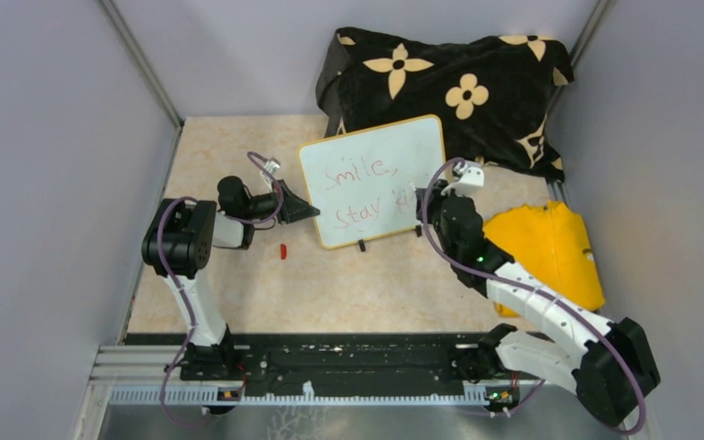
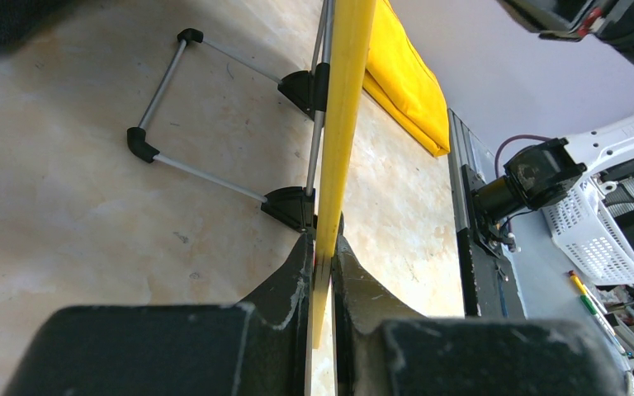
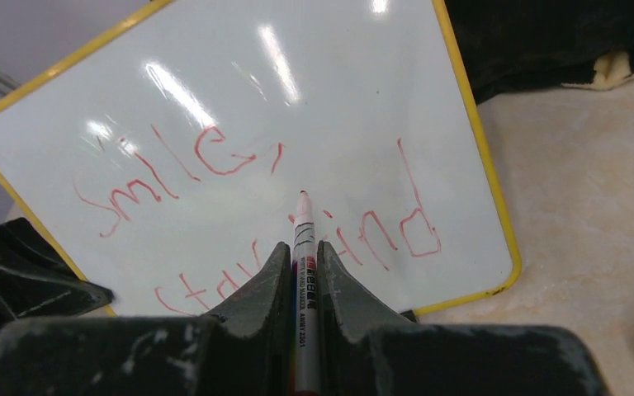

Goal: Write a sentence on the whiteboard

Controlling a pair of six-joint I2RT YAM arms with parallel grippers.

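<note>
Right gripper [image 3: 303,247] tight on marker [image 3: 304,216], possibly against whiteboard [image 3: 338,99]; left gripper [image 2: 324,243] tight on frame [image 2: 347,107].

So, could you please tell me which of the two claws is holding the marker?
The right claw: it is shut on the marker, whose tip points at the whiteboard. The left claw instead pinches the whiteboard's yellow frame.

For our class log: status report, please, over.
Left hand clamps whiteboard edge. Right hand holds marker at sentence. Small red piece lies aside.
</note>
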